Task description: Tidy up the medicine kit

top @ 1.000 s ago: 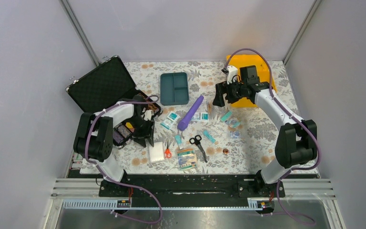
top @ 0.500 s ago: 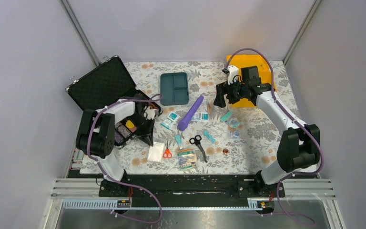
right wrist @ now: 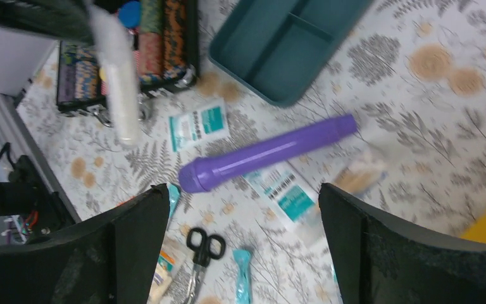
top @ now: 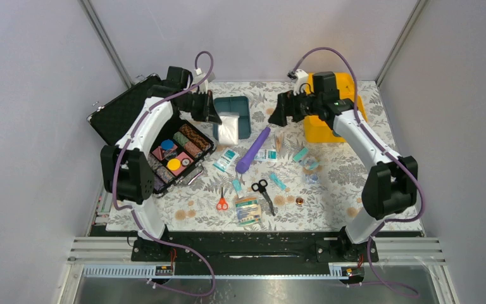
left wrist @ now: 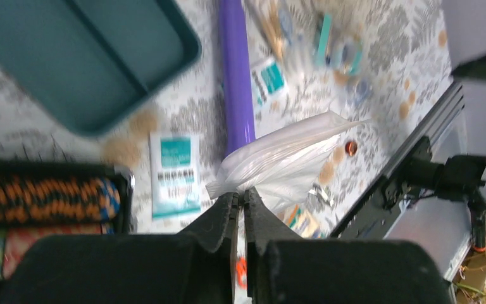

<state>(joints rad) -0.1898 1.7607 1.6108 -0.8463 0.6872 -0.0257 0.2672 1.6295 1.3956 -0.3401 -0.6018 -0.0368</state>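
The yellow medicine kit (top: 331,114) stands at the back right, partly behind my right arm. Its teal divided tray (top: 240,114) lies apart on the table at the back centre and shows in the left wrist view (left wrist: 69,57) and the right wrist view (right wrist: 285,44). My left gripper (top: 214,115) is shut on a white plastic pack (top: 228,127), holding it above the tray's left edge; the pack hangs from the fingertips (left wrist: 278,161). My right gripper (top: 277,116) is open and empty, held above the purple tube (top: 253,149) between the tray and the kit.
The open black case (top: 178,152) with colourful rolls sits at the left. Loose on the patterned cloth are teal sachets (top: 226,159), black scissors (top: 262,192), red scissors (top: 222,202), a bandage pack (top: 247,210) and small wrapped items (top: 305,158).
My left gripper has lifted the white pack from the front by the red scissors and carried it back to above the teal tray. My right gripper has moved back and slightly left.
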